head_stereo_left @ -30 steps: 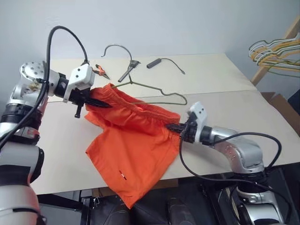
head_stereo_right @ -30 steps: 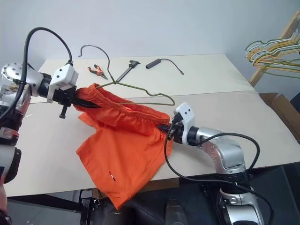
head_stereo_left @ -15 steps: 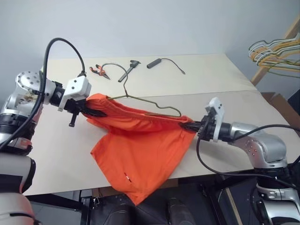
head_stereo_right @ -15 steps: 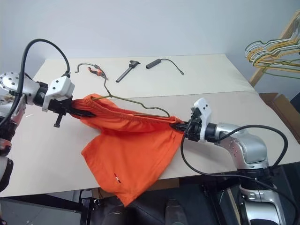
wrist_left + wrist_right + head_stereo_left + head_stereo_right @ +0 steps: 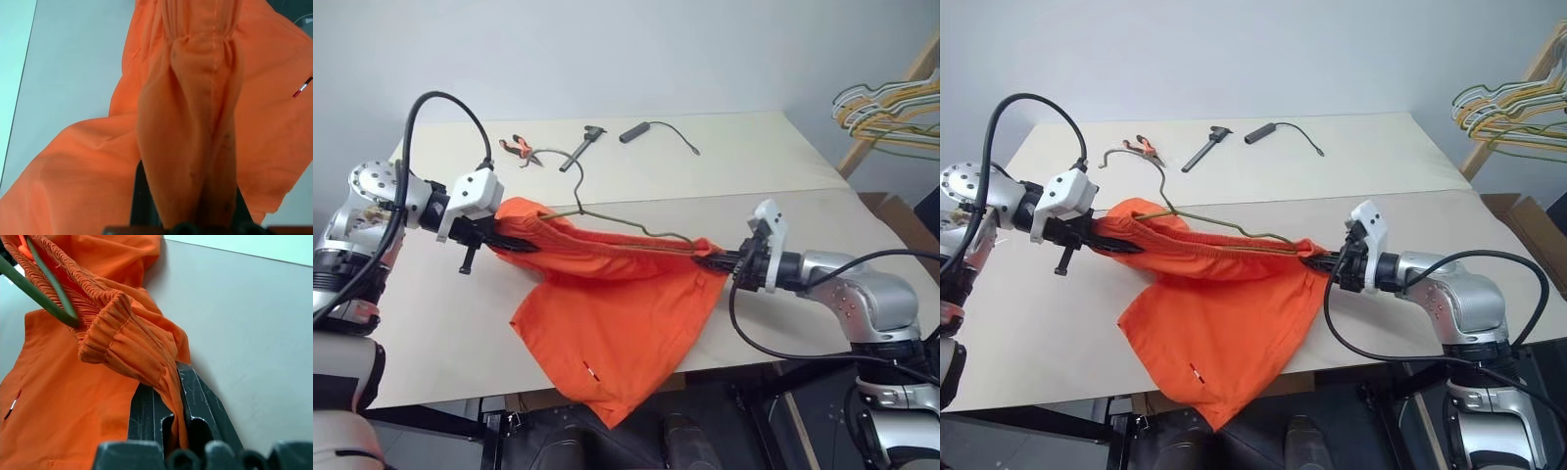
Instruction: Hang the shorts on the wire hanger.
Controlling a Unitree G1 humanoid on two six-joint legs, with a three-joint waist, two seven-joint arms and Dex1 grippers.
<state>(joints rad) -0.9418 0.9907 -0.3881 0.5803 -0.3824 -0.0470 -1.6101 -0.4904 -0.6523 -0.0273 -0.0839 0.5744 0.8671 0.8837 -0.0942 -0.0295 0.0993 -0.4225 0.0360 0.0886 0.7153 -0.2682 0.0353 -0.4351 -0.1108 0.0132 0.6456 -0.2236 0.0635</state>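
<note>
Left gripper [image 5: 514, 245] and right gripper [image 5: 710, 260] are each clamping an end of the shorts' [image 5: 617, 313] waistband, stretching it taut above the table [image 5: 431, 323], the wire hanger [image 5: 607, 220] threading through it, legs draping over the near edge.

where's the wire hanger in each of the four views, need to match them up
Left eye view: the wire hanger runs along the stretched waistband of the shorts, hook toward the far tools.
Right eye view: same spot, left of centre.
Left wrist view: I can't make it out among the orange fabric.
Right wrist view: a thin dark wire inside the waistband.
Shared landmark: the gathered waistband.
</note>
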